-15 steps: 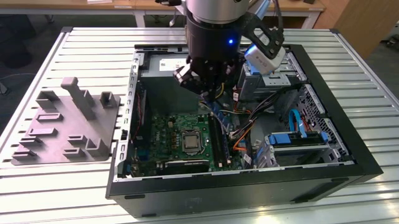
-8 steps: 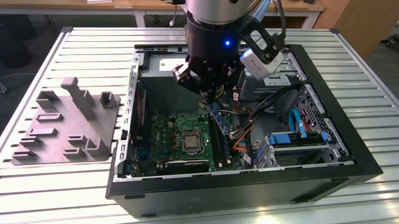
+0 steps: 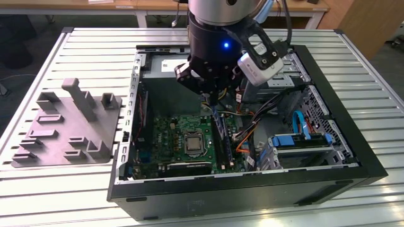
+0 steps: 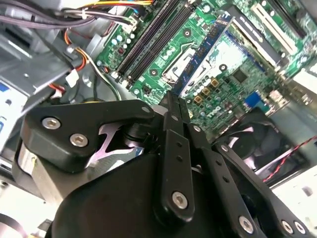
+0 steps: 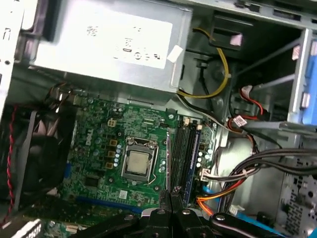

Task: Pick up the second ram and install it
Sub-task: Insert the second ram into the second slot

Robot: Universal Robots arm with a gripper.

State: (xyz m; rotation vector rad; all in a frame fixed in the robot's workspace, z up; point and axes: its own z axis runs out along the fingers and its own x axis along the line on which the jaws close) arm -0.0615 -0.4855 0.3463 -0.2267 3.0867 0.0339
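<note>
We see the gripper inside the computer case. Its fingers are clamped narrow on the second ram, which is held edge-on above the motherboard, beside the memory slots.

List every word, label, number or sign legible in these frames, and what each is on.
Nothing can be quoted.
Power supply label, first wrist view: dark print, too blurred to read.
Small white sticker beside it: blank or unreadable.
Motherboard markings, second wrist view: too small to read.
CPU lid: nothing legible.
The second ram, edge-on in the shut jaws: no print shows.
</note>
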